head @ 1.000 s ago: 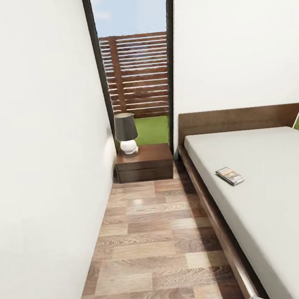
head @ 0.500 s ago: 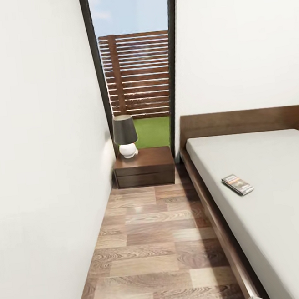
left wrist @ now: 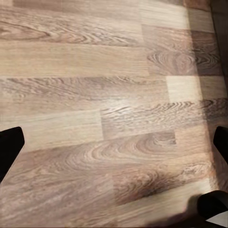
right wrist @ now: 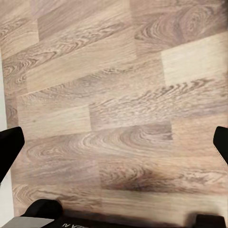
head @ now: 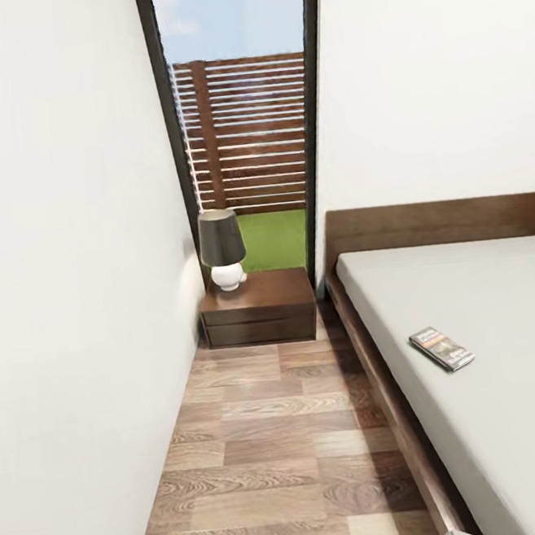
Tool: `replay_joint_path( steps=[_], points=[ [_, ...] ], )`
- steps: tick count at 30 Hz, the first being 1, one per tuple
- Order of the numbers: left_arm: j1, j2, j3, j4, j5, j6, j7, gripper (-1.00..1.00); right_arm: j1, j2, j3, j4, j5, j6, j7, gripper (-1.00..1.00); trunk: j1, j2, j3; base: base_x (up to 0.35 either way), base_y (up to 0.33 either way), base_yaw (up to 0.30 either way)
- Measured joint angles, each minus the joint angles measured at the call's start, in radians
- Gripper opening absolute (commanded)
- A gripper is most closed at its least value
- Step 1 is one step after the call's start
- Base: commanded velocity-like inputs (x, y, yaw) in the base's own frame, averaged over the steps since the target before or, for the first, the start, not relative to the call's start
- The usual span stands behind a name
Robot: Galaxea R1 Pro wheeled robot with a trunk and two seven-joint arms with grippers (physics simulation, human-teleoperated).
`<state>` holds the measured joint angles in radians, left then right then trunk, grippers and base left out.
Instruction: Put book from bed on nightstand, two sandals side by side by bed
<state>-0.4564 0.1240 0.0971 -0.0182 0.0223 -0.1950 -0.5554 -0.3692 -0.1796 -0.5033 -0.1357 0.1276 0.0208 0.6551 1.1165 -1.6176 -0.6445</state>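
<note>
The book (head: 441, 349) lies flat on the bed's (head: 512, 424) pale-grey mattress, near its left edge and short of the headboard. The dark-brown nightstand (head: 274, 290) stands at the far end of the floor strip, between the left wall and the bed's head. The sandals are out of view. My left gripper (left wrist: 114, 142) hangs open over bare wood planks, its dark fingertips (left wrist: 9, 147) far apart. My right gripper (right wrist: 114, 145) is open too, over the same kind of floor, with nothing between its fingertips (right wrist: 8, 148).
A lamp (head: 222, 247) with a dark shade and white base takes the nightstand's left half. A white wall (head: 72, 278) runs along the left of the narrow plank floor (head: 276, 438). A tall black-framed window (head: 241, 123) rises behind the nightstand. The bed's wooden frame (head: 397, 427) borders the strip on the right.
The whole head view has shifted: nightstand, lamp and book now sit lower and larger, so the camera has come closer along the floor strip. Nothing on the bed or nightstand has moved.
</note>
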Motion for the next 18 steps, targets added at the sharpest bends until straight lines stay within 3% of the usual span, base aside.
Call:
replay_joint_path(
  steps=[18],
  points=[
    [0.000,0.000,0.000,0.000,0.000,0.000,0.000,1.00,0.000,0.000,0.000,-0.001,-0.001,0.000,-0.001,1.00,0.000,0.000,0.000,0.301,0.000,0.000]
  ],
)
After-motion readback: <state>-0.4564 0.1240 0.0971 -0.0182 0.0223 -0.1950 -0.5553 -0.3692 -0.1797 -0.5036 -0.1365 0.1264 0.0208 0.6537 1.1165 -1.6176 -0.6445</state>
